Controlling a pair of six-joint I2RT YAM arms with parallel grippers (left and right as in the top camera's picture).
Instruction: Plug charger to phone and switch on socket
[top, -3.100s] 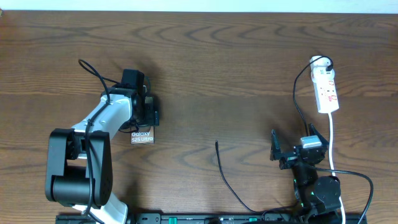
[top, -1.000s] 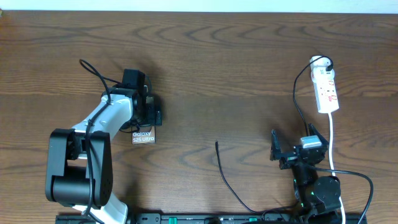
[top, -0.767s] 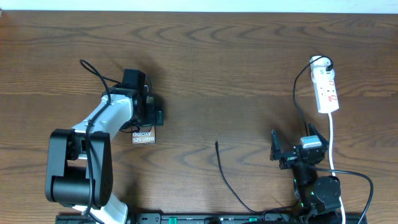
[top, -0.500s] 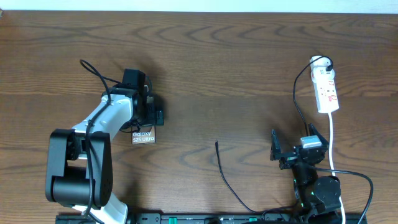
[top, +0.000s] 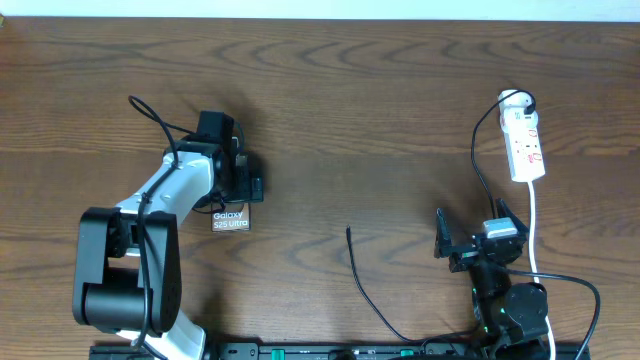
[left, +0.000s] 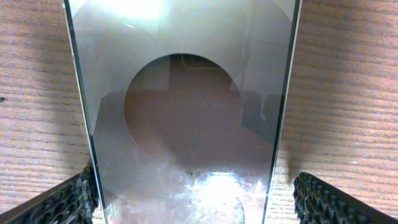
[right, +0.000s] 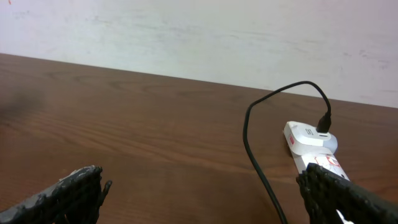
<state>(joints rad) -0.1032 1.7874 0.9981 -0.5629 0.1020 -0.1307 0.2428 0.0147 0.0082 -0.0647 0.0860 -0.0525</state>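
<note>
- My left gripper (left: 194, 196) stands wide, its pads on either side of the phone (top: 229, 220), which lies flat on the table (top: 380, 120).
- My right gripper (right: 205, 193) is spread wide and holds nothing.
- The charger (top: 360, 282) lies loose between the arms, its tip well apart from the phone.
- The socket (top: 525, 148) lies beyond the right gripper, a black-corded plug in its far end.

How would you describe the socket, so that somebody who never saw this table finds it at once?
On the brown wooden table, go to the far right side, beyond the right claw. There lies the socket, a small white strip. Red markings and a white cord set it apart from the thin black charger near the middle.
</note>
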